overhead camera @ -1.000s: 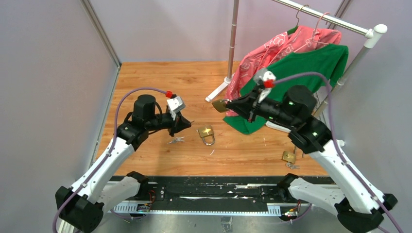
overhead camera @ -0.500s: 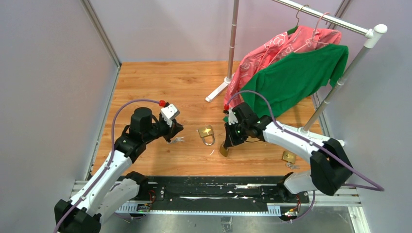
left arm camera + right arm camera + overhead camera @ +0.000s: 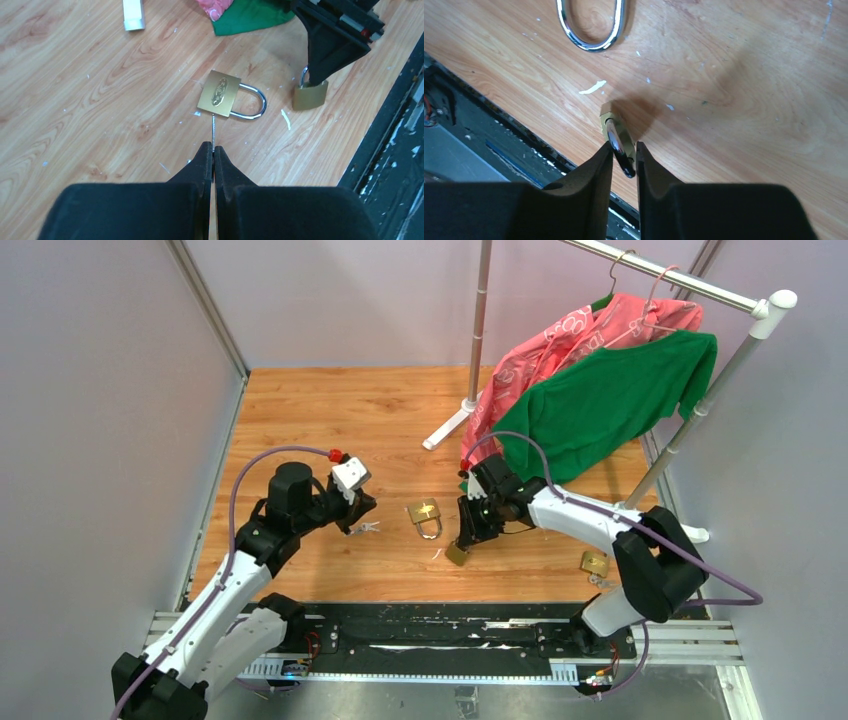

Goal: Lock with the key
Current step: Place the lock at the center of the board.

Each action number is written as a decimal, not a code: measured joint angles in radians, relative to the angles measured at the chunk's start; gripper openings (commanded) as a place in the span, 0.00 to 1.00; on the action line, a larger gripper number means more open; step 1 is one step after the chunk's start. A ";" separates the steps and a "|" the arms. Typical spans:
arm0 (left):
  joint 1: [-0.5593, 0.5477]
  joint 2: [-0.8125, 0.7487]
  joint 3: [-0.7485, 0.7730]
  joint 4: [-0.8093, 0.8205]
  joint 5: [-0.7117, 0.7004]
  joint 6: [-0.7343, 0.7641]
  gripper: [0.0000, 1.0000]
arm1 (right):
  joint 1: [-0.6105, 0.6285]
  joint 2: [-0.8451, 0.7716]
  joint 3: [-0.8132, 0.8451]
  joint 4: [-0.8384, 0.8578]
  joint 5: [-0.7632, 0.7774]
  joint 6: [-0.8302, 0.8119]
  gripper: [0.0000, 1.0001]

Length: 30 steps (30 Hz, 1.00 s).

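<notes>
right gripper [image 3: 463,539] lowered — padlock [image 3: 457,554] perhaps touching table [image 3: 330,420]

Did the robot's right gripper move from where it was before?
Yes. The right gripper left the green shirt and came toward the near side, ending just right of the flat padlock.

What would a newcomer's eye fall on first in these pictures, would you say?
Probably the green shirt and pink patterned garment hanging on the rail at the back right. Then, mid-table, the brass padlock with a steel shackle, with the left gripper pinching a thin silver key towards it, and the right gripper around the shackle of a second brass padlock.
</notes>
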 measured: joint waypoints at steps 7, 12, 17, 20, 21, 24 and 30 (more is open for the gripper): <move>0.000 0.028 0.002 -0.046 -0.001 0.208 0.00 | 0.000 0.003 0.024 -0.077 0.075 -0.029 0.46; 0.000 0.104 0.002 -0.124 -0.080 0.625 0.00 | 0.000 -0.002 0.085 -0.135 0.127 -0.067 0.49; 0.039 0.215 -0.002 -0.188 -0.168 0.996 0.00 | 0.000 -0.060 0.108 -0.177 0.175 -0.097 0.52; 0.068 0.239 -0.034 -0.191 -0.191 1.160 0.00 | 0.000 -0.101 0.109 -0.195 0.188 -0.108 0.53; 0.073 0.243 -0.050 -0.181 -0.198 1.193 0.00 | 0.000 -0.109 0.109 -0.199 0.190 -0.109 0.53; 0.097 0.273 -0.118 -0.116 -0.215 1.297 0.00 | 0.000 -0.136 0.109 -0.203 0.192 -0.111 0.53; 0.173 0.327 -0.224 -0.024 -0.225 1.425 0.21 | 0.000 -0.191 0.109 -0.209 0.203 -0.113 0.53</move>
